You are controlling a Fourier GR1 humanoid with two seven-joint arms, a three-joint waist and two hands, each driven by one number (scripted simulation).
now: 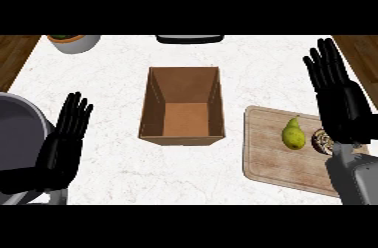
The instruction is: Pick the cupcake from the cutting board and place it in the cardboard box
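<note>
- Step: pre-grasp as I read it. Cupcake not picked yet, it sits on the cutting board at the view's right, near the board's far-right side.
- Cupcake is half hidden behind my right hand's wrist; only a dark, speckled round top shows.
- Right hand is above the board's right edge, fingers straight and spread, holding nothing. It looks raised over the cupcake rather than around it.
- Left hand at the view's left, fingers straight, released, resting; nothing in it.
- Pear stands just beside the cupcake, on its left, between cupcake and box. Whether they touch, I cannot tell.
- Cardboard box is open-topped, mid-counter, left of the board, apart from it. Nothing visible inside.
- Next move, my call: bring the right hand down and back onto the cupcake, curl fingers round it without knocking the pear.
- Then lift and carry it left over the pear to the box opening, release inside.
</note>
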